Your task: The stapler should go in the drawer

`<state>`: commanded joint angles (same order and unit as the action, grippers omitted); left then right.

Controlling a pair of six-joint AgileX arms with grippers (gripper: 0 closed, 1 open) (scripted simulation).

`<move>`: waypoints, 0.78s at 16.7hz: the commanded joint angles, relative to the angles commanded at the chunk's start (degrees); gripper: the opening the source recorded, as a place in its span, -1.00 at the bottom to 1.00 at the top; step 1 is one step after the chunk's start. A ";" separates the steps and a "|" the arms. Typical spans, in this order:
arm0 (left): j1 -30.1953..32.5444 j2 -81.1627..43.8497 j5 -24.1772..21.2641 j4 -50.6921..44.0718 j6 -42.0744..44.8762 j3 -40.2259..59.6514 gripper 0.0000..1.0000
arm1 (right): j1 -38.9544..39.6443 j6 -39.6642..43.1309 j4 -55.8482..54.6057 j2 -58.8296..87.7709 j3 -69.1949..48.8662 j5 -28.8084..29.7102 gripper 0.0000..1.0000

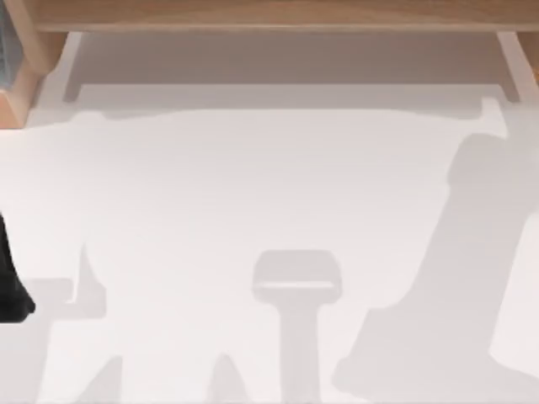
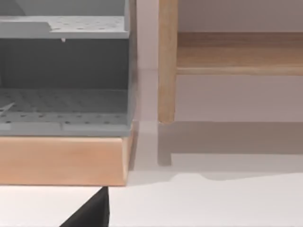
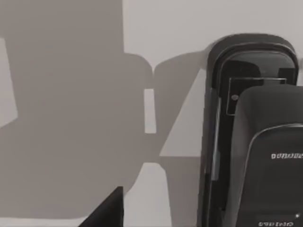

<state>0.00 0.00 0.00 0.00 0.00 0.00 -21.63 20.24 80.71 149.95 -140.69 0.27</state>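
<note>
The stapler is black and glossy with small white lettering, and it lies lengthwise on the white table close under my right wrist camera. A dark piece of my right gripper shows beside it, apart from the stapler. The drawer is part of a grey perforated unit standing on a light wooden base; whether it is pulled out I cannot tell. A dark piece of my left gripper hangs just in front of that base. In the top view my left arm is a dark shape at the table's left edge.
A wooden shelf runs along the back of the table, with an upright wooden post next to the grey unit at the back left. Arm shadows fall across the white tabletop.
</note>
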 joint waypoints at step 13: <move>0.00 0.00 0.00 0.00 0.00 0.00 1.00 | -0.75 5.86 -12.59 -11.52 11.98 -3.28 1.00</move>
<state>0.00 0.00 0.00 0.00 0.00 0.00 -22.38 26.10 68.12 138.43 -128.70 -3.01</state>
